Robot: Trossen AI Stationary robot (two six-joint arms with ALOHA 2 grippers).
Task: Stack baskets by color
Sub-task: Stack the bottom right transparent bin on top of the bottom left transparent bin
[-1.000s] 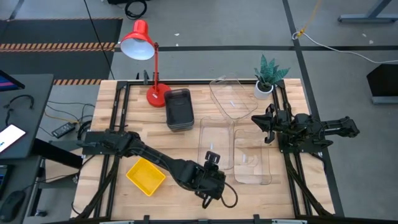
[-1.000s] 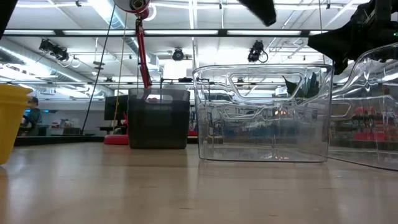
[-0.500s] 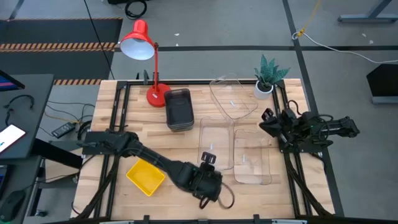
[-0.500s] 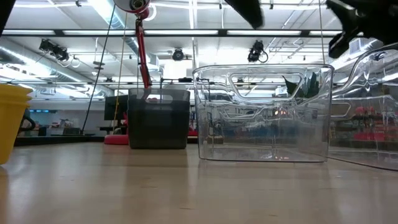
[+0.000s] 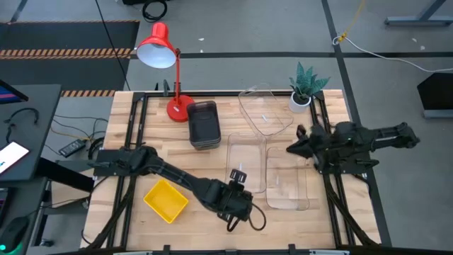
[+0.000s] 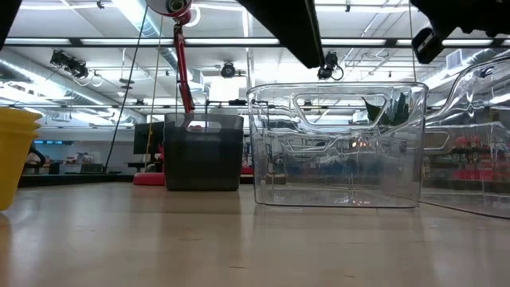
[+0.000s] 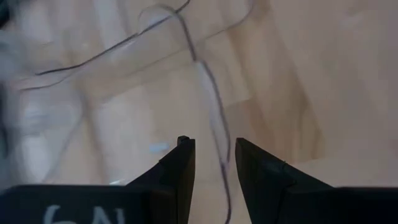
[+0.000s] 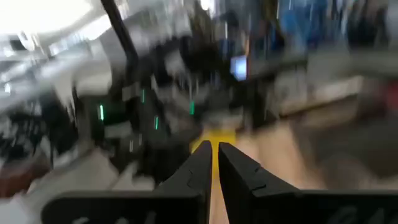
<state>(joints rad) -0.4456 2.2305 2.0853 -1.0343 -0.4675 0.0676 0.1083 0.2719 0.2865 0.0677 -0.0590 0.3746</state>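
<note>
A clear basket [image 5: 246,161] stands on the table's middle, with a second clear basket [image 5: 287,180] to its right and a third [image 5: 265,110] tilted behind them. A stack of dark grey baskets [image 5: 204,124] is at the far side, and a yellow basket [image 5: 166,200] sits near left. My left gripper [image 5: 237,177] [image 7: 213,142] is open and points down at the middle basket's near end. Its fingers stand on either side of the clear rim [image 7: 219,146]; whether they touch it I cannot tell. My right gripper [image 5: 289,149] [image 8: 213,146] hovers at the right, shut on nothing.
A red desk lamp [image 5: 170,71] stands at the far left behind the grey stack. A small potted plant [image 5: 306,86] is at the far right corner. Bare wood lies along the near edge and between the yellow basket and the grey stack.
My left gripper has sunk a little toward the near end of the middle clear basket. My right gripper has risen off the right clear basket, rolled about its own line and swung to point level toward the table's left. No basket has moved.
</note>
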